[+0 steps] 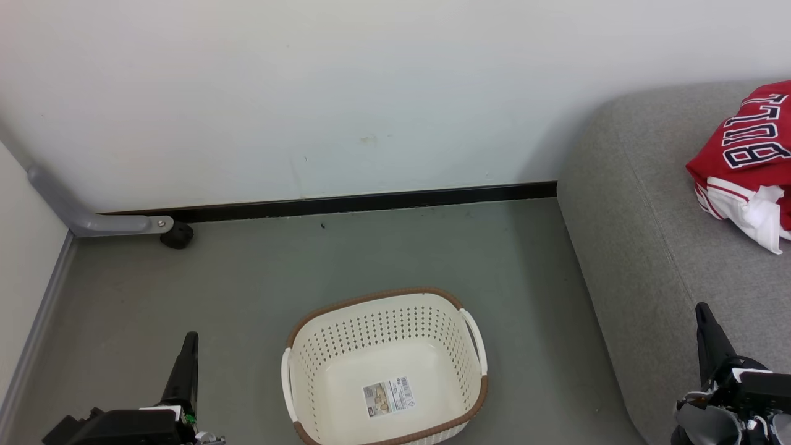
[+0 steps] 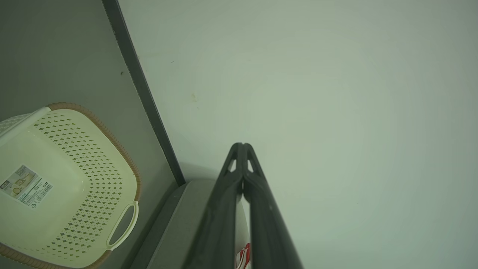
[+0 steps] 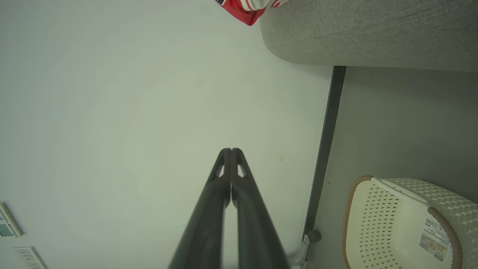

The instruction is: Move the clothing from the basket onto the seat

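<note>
Corner of a room, seen from beside the robot. The basket [image 1: 383, 327], cream-white and perforated with a brown woven-look rim and white side handles, stands upright on the grey-green floor [image 1: 247, 278] between the two arms, and a label sticker [image 1: 387, 397] shows on its bare bottom. To the robot's right is the seat [image 1: 642, 247], grey fabric with a rounded edge, its near corner close to the basket but not touching it. The clothing [image 1: 748, 161] lies heaped on top of the seat at its far right, well apart from the basket: bright red cloth with black, white-outlined letters uppermost and a fold of white and red-striped fabric at its lower edge. How many garments make up the heap cannot be told. The left gripper [image 1: 188, 340] hovers over the floor to the left of the basket, and its two long dark fingers [image 2: 224, 209] are pressed together tip to tip with nothing between them. The right gripper [image 1: 701, 309] hovers over the front part of the seat, its fingers [image 3: 209, 216] likewise closed tip to tip and holding nothing. Behind stands a pale wall [image 1: 309, 93] with a black skirting strip [image 1: 371, 203]. At the far left a grey bracket [image 1: 93, 216] ends in a black rubber foot [image 1: 177, 235] on the floor.
</note>
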Robot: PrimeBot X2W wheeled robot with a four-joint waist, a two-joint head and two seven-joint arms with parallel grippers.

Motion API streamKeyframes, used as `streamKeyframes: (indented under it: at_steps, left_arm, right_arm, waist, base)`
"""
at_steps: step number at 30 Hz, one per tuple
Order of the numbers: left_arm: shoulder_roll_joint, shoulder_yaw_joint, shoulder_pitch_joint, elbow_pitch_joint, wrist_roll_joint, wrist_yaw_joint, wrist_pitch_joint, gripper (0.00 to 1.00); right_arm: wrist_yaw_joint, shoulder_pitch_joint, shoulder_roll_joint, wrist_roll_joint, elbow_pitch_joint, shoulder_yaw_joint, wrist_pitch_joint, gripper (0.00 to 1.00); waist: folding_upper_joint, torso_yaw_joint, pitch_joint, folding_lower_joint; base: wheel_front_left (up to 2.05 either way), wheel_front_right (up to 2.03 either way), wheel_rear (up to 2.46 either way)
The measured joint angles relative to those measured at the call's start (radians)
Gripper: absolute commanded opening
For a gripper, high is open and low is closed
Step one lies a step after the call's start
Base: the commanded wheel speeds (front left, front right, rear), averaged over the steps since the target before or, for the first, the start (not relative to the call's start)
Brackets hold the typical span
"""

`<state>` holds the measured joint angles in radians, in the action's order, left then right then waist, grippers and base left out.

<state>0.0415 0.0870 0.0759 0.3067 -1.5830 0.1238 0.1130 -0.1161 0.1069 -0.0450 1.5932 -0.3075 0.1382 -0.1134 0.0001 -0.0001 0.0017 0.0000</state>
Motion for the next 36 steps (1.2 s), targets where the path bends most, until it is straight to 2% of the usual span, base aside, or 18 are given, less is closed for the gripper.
streamKeyframes:
  at_steps: [36]
  left_arm:
    - [-0.001, 0.000, 0.000, -0.003, 0.000, 0.000, 0.000, 0.00]
  right_arm:
    - [0.000, -0.001, 0.001, 0.001, 0.003, 0.000, 0.000, 0.00]
  waist:
    - [0.0000, 0.000, 0.000, 0.0000]
  base:
    - [0.00, 0.00, 0.00]
